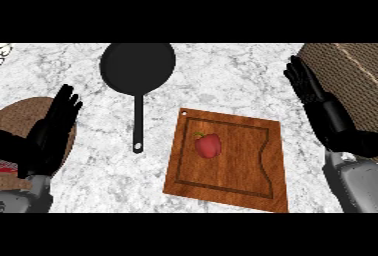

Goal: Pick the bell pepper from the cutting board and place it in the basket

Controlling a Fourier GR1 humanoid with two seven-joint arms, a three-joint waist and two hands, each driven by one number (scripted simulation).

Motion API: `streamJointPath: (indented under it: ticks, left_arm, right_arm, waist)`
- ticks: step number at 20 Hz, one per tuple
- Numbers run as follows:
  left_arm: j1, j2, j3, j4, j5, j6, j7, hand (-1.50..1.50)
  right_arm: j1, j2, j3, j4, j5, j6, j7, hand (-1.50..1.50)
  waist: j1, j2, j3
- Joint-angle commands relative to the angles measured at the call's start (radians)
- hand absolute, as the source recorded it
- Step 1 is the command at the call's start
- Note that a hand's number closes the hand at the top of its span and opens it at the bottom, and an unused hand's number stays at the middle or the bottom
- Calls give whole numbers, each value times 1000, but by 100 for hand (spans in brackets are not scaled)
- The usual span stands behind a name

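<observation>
Bell pepper [208, 145] on cutting board [229, 160], touched by neither hand

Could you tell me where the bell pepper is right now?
In the head view the bell pepper lies on the left half of the cutting board, centre-right on the counter, right of the pan, with neither hand touching it.
</observation>
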Motion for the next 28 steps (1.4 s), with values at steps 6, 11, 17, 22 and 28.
streamJointPath:
  ticks: [6, 11, 17, 22, 28]
  left_arm:
    - [-86, 73, -10, 118, -59, -66, 28, 0]
    - [-85, 45, -22, 169, -23, -95, 58, 0]
    - [-104, 45, 23, 225, -18, -114, 62, 0]
    - [-90, 79, 62, 213, 10, -145, 80, 0]
    - [-73, 53, 38, 225, -25, -120, 54, 0]
  right_arm:
    - [-402, 113, 96, 102, -146, 271, -40, 150]
    - [-407, 54, 465, -19, 336, 303, -242, -150]
    - [-354, 339, 679, 17, 549, 12, -60, -150]
    - [-454, 318, 658, -127, 549, 190, 370, -150]
    - [-746, 226, 602, -85, 771, 326, 644, -150]
  waist:
    - [95, 8, 15]
    - [57, -6, 12]
    - [9, -23, 12]
    - [-13, -35, 11]
    - [-24, -46, 9]
